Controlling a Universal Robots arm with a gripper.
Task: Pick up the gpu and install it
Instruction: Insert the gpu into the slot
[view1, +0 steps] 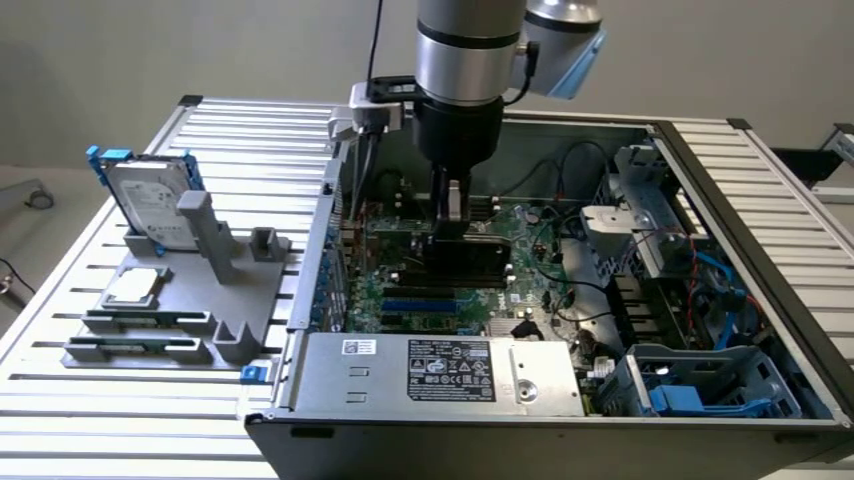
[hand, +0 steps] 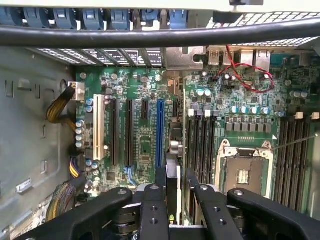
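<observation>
Slatted table with computer case, grey rack

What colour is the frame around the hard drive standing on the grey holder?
Blue; the hard drive frame shows best in the exterior view.

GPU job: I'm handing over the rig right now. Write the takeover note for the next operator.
Gripper: shut on the gpu, with the card held on edge.
Position: inside the open case, low over the motherboard, near the blue slot.
Done: pickup.
Left: install. The card is not visibly seated in a slot.
</observation>
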